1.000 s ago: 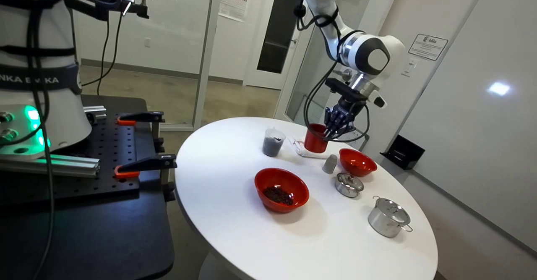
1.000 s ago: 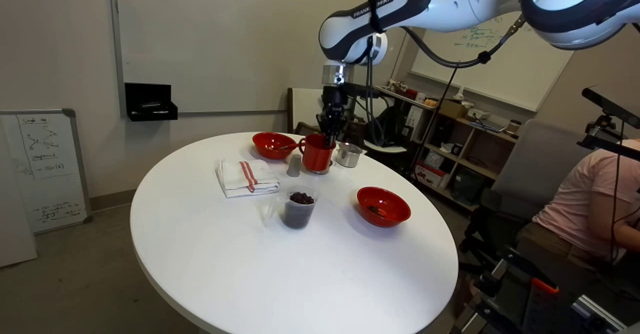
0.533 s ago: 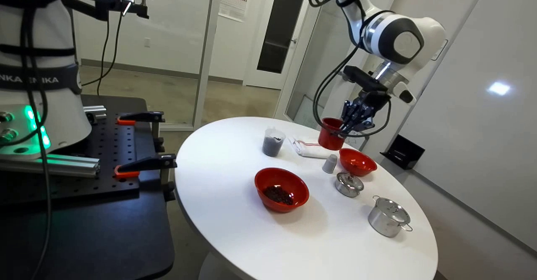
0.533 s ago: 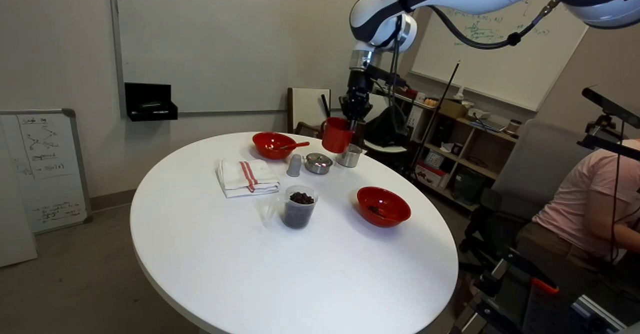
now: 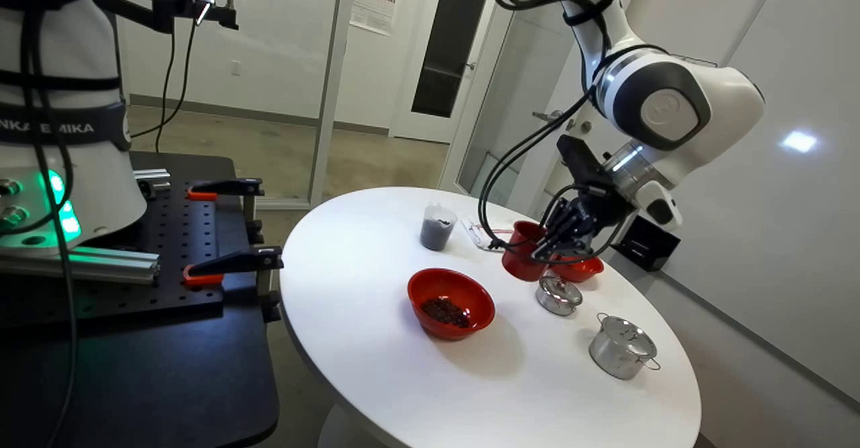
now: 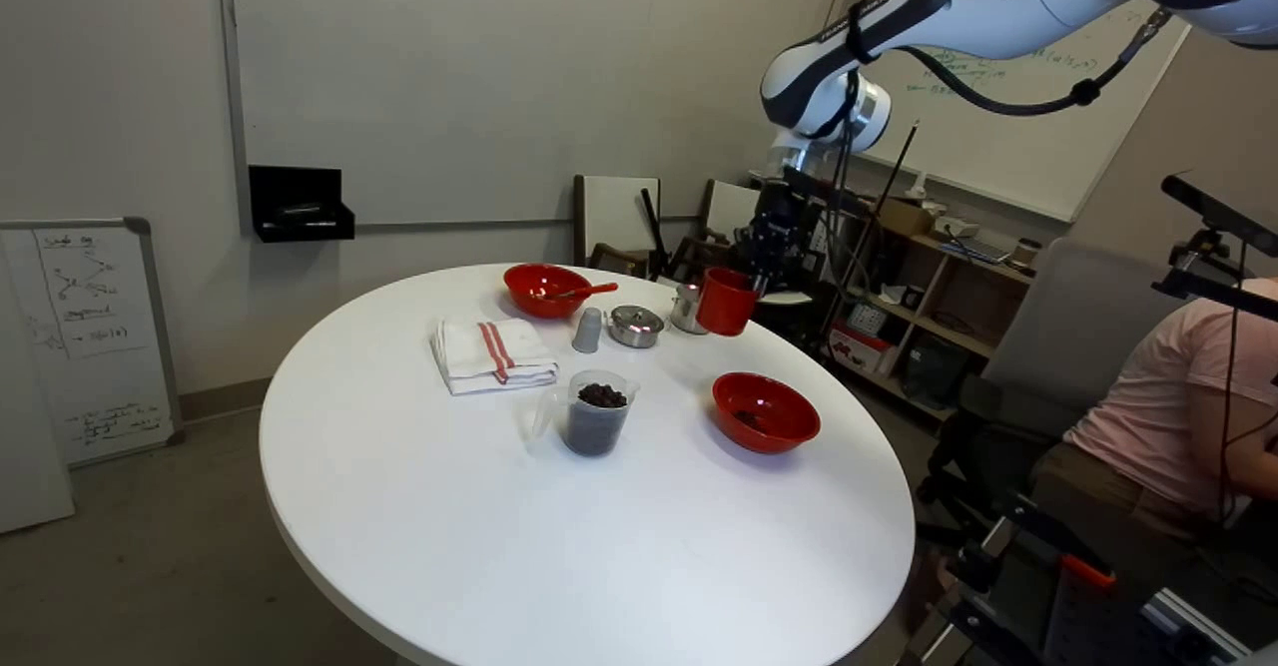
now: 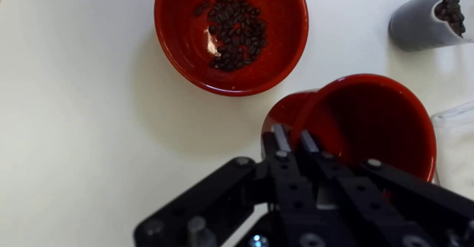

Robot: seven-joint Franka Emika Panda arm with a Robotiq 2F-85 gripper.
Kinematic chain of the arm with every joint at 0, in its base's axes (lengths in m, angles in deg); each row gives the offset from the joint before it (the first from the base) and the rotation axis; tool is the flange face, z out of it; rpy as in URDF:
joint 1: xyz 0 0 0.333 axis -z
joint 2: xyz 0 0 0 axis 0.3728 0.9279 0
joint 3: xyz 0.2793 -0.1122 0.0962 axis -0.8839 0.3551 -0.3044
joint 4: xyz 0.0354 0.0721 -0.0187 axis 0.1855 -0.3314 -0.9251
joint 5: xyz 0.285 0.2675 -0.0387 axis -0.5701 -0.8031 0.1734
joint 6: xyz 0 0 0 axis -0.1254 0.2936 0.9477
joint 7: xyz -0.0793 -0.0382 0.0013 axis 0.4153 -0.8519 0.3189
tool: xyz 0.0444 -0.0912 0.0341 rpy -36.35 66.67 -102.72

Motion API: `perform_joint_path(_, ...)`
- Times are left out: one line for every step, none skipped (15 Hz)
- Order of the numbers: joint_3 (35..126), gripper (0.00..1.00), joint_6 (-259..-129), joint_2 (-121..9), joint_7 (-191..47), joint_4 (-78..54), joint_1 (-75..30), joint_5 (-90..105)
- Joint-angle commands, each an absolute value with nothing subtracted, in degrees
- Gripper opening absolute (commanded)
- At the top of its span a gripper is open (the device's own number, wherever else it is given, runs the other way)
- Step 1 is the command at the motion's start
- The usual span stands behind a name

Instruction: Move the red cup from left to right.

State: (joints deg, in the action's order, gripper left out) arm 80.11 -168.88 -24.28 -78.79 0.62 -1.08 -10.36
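The red cup (image 5: pixel 519 263) is held above the white table, open rim up; it also shows in an exterior view (image 6: pixel 726 305) and the wrist view (image 7: pixel 392 128). My gripper (image 7: pixel 293 136) is shut on the cup's rim wall, one finger inside and one outside. In both exterior views the gripper (image 5: pixel 543 246) (image 6: pixel 761 282) is at the cup's side, and the arm comes down from above. In the wrist view the cup is beside the red bowl with dark beans (image 7: pixel 285 50). The cup's handle is hidden.
Nearby stand a clear beaker of beans (image 6: pixel 597 428), a folded towel (image 6: pixel 479 356), a grey cup (image 6: pixel 587 332), a small lidded pot (image 5: pixel 559 297), a larger metal pot (image 5: pixel 615 355) and another red bowl (image 6: pixel 524 292) with a red-handled spoon. Cables hang by the gripper.
The gripper has carried the red cup across the table, rightward in both exterior views overall. It rose first, then came lower over the last half second. The other objects have not moved.
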Motion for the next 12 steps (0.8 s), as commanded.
perform_joint_path(81.3, 0.03, -175.24, -28.53, -77.54, -8.05, 2.24, -16.36)
perform_joint_path(81.69, 0.03, -176.92, -28.83, -77.42, -9.33, 3.16, -17.74)
perform_joint_path(82.04, 0.03, -178.2, -29.12, -77.41, -10.44, 4.2, -19.13)
perform_joint_path(82.28, 0.03, -179.27, -29.31, -77.41, -11.31, 4.96, -20.33)
perform_joint_path(82.51, 0.03, -179.94, -29.18, -77.13, -11.45, 5.12, -20.83)
perform_joint_path(82.52, 0.03, -180.58, -29.08, -77.01, -11.79, 5.19, -21.24)
perform_joint_path(82.38, 0.03, -180.88, -28.63, -76.95, -11.59, 4.9, -21.21)
perform_joint_path(82.24, 0.03, -181.71, -28.13, -76.8, -11.49, 4.47, -21.22)
perform_joint_path(82.39, 0.03, -182.47, -26.87, -75.7, -10.67, 3.78, -21.07)
perform_joint_path(82.27, 0.03, -182.52, -25.75, -74.66, -9.92, 3.51, -21.24)
perform_joint_path(82.27, 0.03, -182.57, -24.75, -73.53, -9.25, 3.28, -21.34)
perform_joint_path(82.32, 0.03, -182.65, -23.9, -72.31, -8.77, 3.17, -21.59)
